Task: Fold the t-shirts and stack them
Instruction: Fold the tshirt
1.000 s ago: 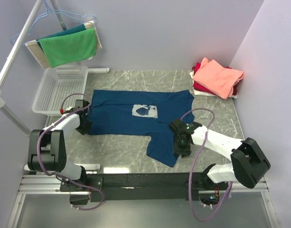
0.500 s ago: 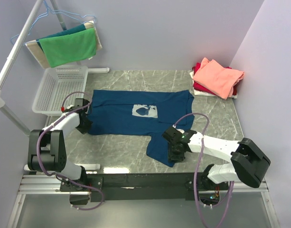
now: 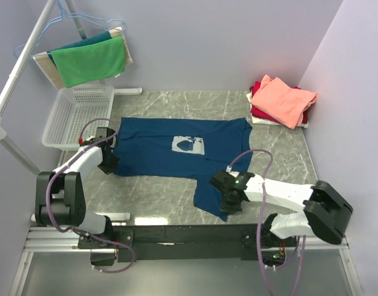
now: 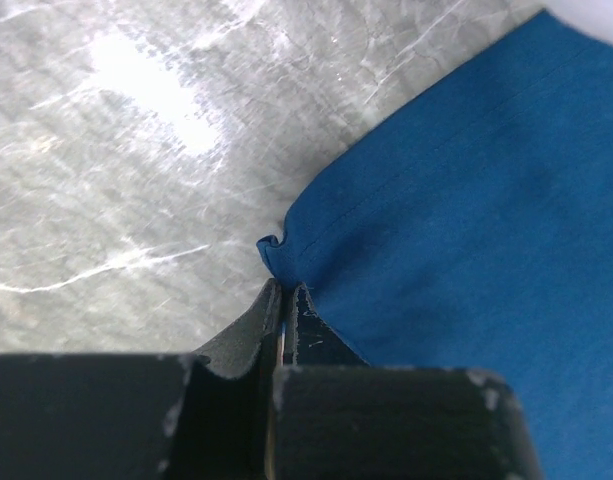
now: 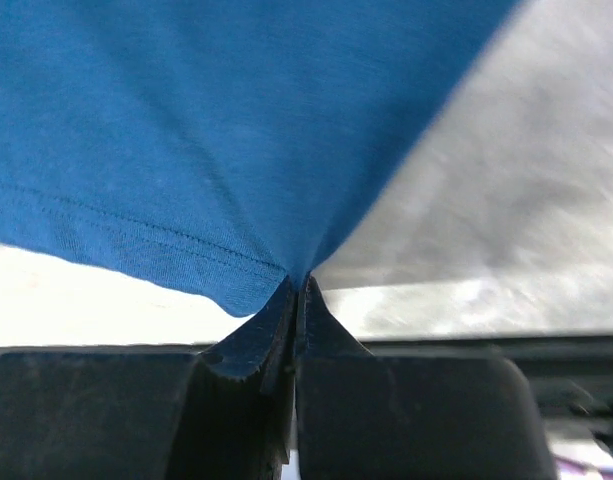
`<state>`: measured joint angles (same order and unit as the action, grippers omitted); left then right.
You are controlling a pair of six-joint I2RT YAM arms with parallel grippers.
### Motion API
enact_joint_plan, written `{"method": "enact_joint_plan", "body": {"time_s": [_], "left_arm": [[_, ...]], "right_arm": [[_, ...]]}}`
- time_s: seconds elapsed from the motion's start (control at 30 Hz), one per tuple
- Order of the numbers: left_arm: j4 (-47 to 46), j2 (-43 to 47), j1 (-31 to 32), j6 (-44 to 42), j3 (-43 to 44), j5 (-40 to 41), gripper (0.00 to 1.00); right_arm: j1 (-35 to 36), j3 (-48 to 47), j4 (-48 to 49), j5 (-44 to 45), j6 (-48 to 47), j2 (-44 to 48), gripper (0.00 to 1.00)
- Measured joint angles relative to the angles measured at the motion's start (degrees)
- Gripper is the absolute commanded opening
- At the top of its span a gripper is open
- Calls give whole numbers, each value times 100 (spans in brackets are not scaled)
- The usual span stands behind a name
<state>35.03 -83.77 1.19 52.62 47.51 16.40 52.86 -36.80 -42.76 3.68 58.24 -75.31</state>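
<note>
A dark navy-blue t-shirt (image 3: 164,148) with a pale chest print lies spread across the middle of the marble table, one part hanging toward the near edge. My left gripper (image 3: 110,161) is shut on its near-left corner; the left wrist view shows the hem (image 4: 286,250) pinched between the closed jaws of the left gripper (image 4: 284,292). My right gripper (image 3: 227,202) is shut on the shirt's near-right bottom corner, where the cloth (image 5: 236,130) runs into the tips of the right gripper (image 5: 298,285). Folded salmon-pink (image 3: 282,98) and red (image 3: 260,112) t-shirts are stacked at the far right.
A white mesh basket (image 3: 74,114) stands at the far left of the table. Above it a bright green cloth (image 3: 89,61) hangs from a hanger on a white rack pole (image 3: 19,68). The black rail (image 3: 189,234) with the arm bases runs along the near edge.
My right gripper moved left and nearer along the shirt's lower part and closed on its bottom corner. The left gripper kept its grip and place.
</note>
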Motion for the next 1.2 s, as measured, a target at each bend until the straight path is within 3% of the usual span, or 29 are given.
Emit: {"method": "enact_joint_plan", "body": {"time_s": [0.4,0.8,1.03,1.2], "left_arm": [[575,922,2,68,9,0,1],[990,1484,105,269,-234,-9,1],[1014,1189,133,289,-125,0,1],[1014,769,155,317,271,35,1]], "right_arm": [[26,363,-1698,68,684,1843,0],[26,-76,-2205,186,839,2201,0],[-85,-940,-2297,745,647,1733,0],[-699,-1327,-2144,1132,216,1445,0]]}}
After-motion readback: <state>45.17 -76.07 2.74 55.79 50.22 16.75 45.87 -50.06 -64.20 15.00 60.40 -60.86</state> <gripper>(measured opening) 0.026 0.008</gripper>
